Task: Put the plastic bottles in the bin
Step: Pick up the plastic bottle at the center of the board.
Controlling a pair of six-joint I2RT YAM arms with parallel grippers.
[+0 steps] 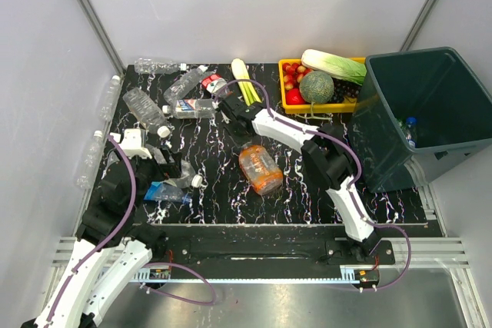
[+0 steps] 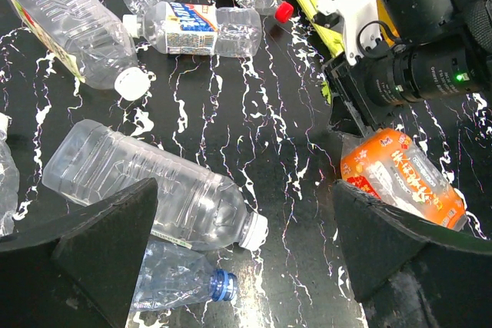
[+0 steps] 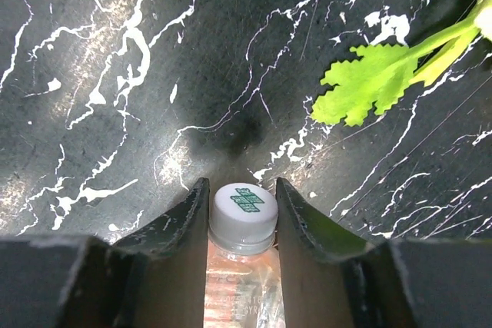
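Near the counter's middle the right gripper (image 3: 241,186) pinched a white-capped bottle (image 3: 244,220) lying along its fingers, the bin (image 1: 384,140) stood well apart by the far right corner, and the left gripper (image 2: 242,190) was spread wide.

White-capped bottle (image 3: 244,213) mostly off-frame
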